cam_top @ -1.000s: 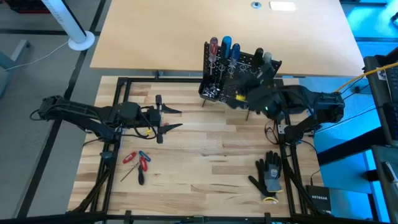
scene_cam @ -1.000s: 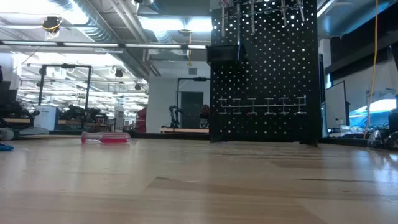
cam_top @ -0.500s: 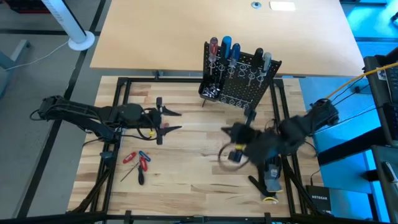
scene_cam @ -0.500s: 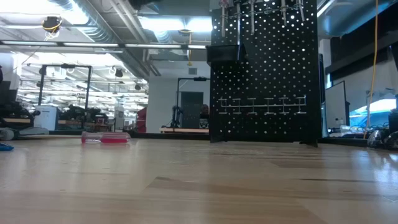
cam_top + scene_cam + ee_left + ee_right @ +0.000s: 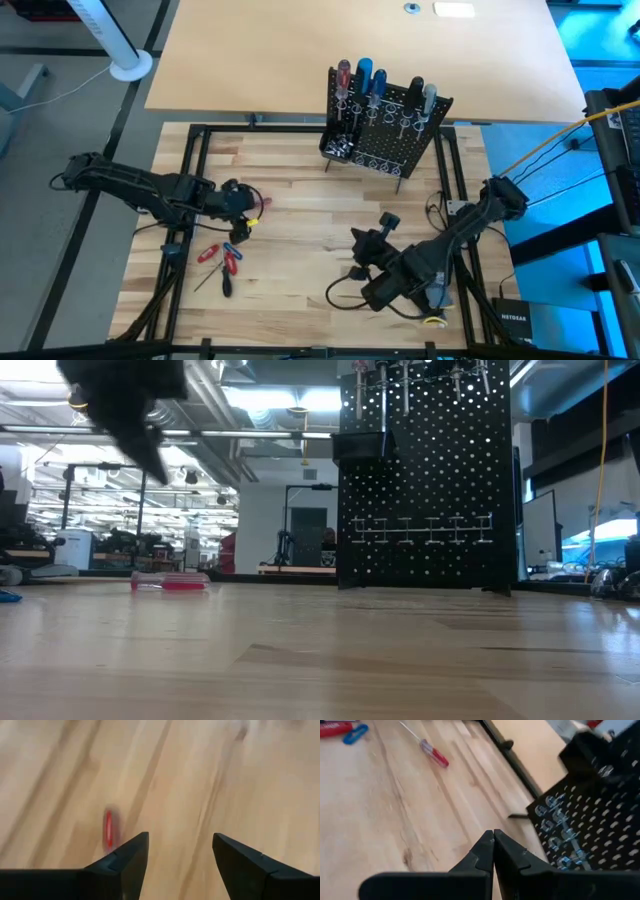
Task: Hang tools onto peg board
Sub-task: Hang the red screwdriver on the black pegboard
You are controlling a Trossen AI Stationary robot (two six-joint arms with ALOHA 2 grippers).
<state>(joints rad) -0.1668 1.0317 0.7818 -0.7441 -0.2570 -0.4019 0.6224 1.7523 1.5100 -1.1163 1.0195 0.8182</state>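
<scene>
Tabletop [image 5: 330,230] of pale wooden planks fills the middle of the high view, framed by black rails, with a smooth tan board [image 5: 300,50] lying beyond its far edge. Grey floor shows to the left, with a white post base [image 5: 130,66] on it. In the low view the wood runs level toward a large workshop room with bright ceiling lights, exposed ducts and distant benches.

Peg board [image 5: 385,125] stands near the table's far edge, right of centre, a black perforated panel on thin legs; screwdrivers with red, blue and black handles [image 5: 362,78] hang along its top, and silver rings line its lower rows. In the low view it rises dark and tall [image 5: 425,480] on the right.

Left arm reaches in from the left, its gripper [image 5: 240,212] low over the wood just above a loose cluster of tools [image 5: 222,262] with red, blue and black handles. Its jaws stand wide apart and empty; in its wrist view a red handle [image 5: 108,827] lies on the planks beside one finger [image 5: 127,857].

Right arm bends across the near right part of the table, its gripper [image 5: 383,228] pointing to the left of the peg board, well short of it, jaws pressed together on nothing. A work glove [image 5: 437,290] lies under that arm, mostly hidden.

A red-handled screwdriver [image 5: 431,752] lies on the wood in the right wrist view.
</scene>
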